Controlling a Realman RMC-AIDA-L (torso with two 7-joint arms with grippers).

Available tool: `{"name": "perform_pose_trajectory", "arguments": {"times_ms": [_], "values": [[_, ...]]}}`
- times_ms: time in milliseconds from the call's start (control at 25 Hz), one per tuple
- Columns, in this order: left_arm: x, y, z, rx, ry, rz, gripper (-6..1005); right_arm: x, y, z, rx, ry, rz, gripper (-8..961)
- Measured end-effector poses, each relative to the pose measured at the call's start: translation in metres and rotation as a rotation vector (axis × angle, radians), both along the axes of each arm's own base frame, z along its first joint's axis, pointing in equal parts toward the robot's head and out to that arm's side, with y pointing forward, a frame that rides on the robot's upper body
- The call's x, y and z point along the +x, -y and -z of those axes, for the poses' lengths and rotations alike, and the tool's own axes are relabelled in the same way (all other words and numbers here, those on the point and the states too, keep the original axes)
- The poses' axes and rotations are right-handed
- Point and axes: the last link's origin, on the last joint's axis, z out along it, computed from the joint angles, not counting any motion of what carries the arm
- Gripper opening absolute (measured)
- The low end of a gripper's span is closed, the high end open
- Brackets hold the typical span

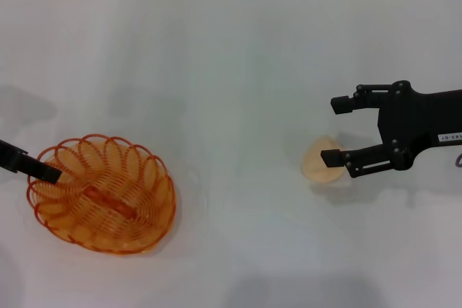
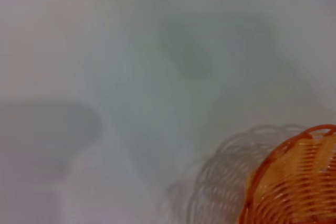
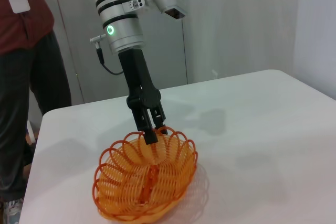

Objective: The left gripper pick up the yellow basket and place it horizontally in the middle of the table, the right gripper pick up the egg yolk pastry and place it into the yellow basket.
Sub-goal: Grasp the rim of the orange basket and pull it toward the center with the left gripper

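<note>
Currently left claw [image 3: 152,129] at near-left rim of yellow basket [image 1: 102,192], fingers close together, pinching looped rim. Basket on desk [image 1: 231,77], left side, looks slightly tilted in right wrist view. Basket edge also visible in left wrist view, low corner.

Right claw [image 1: 333,129] over right side of desk, fingers spread wide. Egg yolk pastry [image 1: 322,159] on desk below fingers, not between them; contact unclear, nothing grasped. Pastry and basket well apart. Person [image 3: 26,77] stands behind desk.
</note>
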Motion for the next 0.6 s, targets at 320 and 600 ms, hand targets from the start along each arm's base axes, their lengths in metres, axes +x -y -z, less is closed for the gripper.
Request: {"name": "perform_pose_trajectory", "arguments": {"times_ms": [320, 600], "values": [[0.0015, -0.0031, 0.001, 0.006, -0.007, 0.005, 559, -0.0002, 0.0001, 0.0003, -0.001, 0.0, -0.001, 860], [0.0036, -0.0028, 0.0085, -0.008, -0.004, 0.011, 499, -0.0002, 0.0001, 0.0002, -0.001, 0.0, 0.0, 859]]}}
